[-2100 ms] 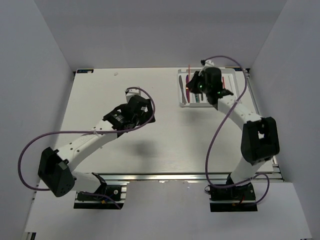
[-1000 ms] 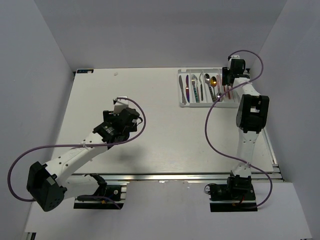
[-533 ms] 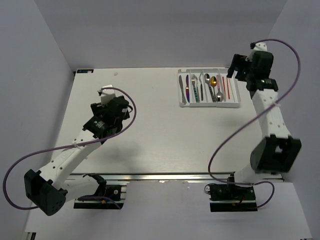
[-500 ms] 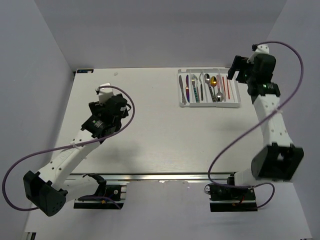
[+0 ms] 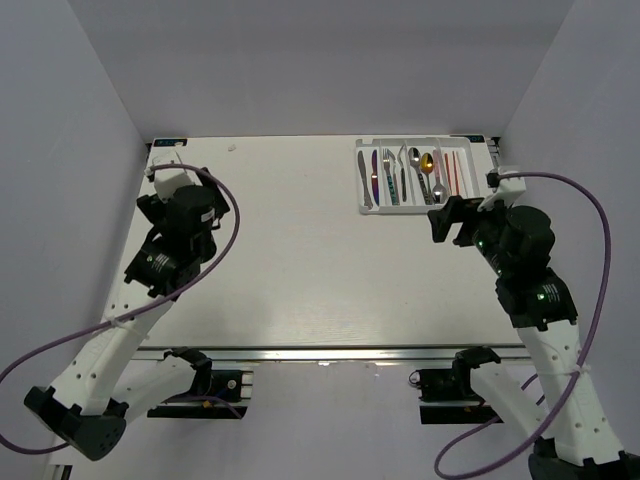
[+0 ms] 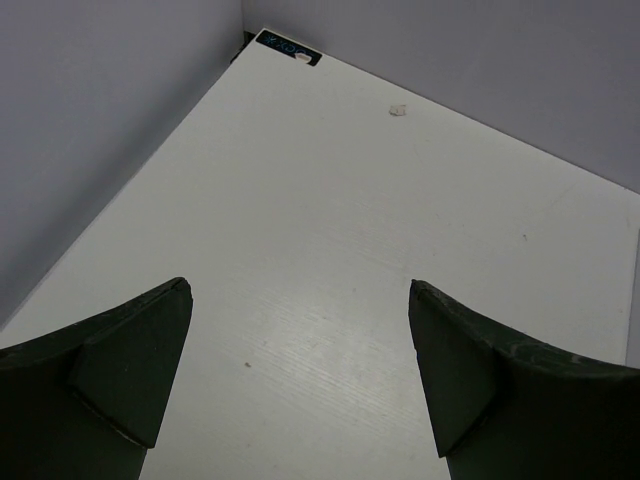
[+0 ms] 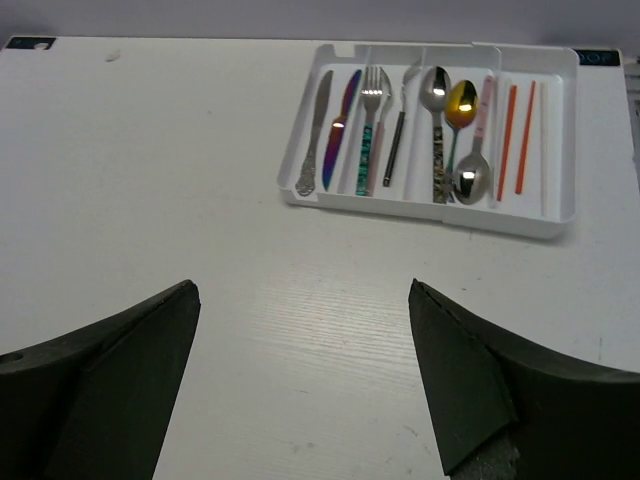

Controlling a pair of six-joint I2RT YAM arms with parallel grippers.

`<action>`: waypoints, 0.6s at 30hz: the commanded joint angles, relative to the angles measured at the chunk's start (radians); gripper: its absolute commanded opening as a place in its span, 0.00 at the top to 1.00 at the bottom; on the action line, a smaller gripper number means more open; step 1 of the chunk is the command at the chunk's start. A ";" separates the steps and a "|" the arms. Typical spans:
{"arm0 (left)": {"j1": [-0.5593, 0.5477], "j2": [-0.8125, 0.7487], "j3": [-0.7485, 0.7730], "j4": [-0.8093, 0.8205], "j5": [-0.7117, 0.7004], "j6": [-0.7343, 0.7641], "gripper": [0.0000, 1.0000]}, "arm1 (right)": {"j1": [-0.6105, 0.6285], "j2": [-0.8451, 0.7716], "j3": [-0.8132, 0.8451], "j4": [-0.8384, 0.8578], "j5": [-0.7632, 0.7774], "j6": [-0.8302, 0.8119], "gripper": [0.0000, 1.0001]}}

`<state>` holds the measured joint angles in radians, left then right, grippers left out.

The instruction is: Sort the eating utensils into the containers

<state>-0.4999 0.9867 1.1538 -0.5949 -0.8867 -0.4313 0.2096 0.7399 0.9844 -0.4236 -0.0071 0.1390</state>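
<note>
The white tray (image 5: 420, 210) stands at the table's back right, and its long compartments hold the eating utensils (image 5: 400, 175). In the right wrist view the tray (image 7: 560, 218) shows two knives (image 7: 320, 130), a teal-handled fork (image 7: 370, 135), spoons (image 7: 437, 130) including a gold one (image 7: 461, 100), and orange chopsticks (image 7: 510, 128). My right gripper (image 5: 452, 222) (image 7: 300, 290) hangs open just in front of the tray, with nothing between its fingers. Far off at the table's left side, my left gripper (image 5: 155, 200) (image 6: 300, 290) is open and empty above bare tabletop.
A small black label (image 6: 285, 45) sits in the far left corner, and a tiny white scrap (image 6: 398, 110) lies near the back edge. Grey walls enclose the table on the left, back and right.
The right arm has come away from the tray's right end, back toward the near side, with its jaws opened wide. The left arm has swung left and back toward the table's left edge.
</note>
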 commanded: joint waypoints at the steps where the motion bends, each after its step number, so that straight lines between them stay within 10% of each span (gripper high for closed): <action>1: 0.003 -0.107 -0.089 0.044 -0.034 0.090 0.02 | 0.133 -0.023 -0.015 -0.032 0.105 -0.006 0.11; 18: 0.026 -0.317 -0.336 0.133 -0.038 0.051 0.02 | 0.231 0.015 -0.145 0.006 0.311 0.050 0.11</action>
<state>-0.4797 0.6426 0.8177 -0.4767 -0.9428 -0.3885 0.4343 0.7498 0.8410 -0.4469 0.2630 0.1638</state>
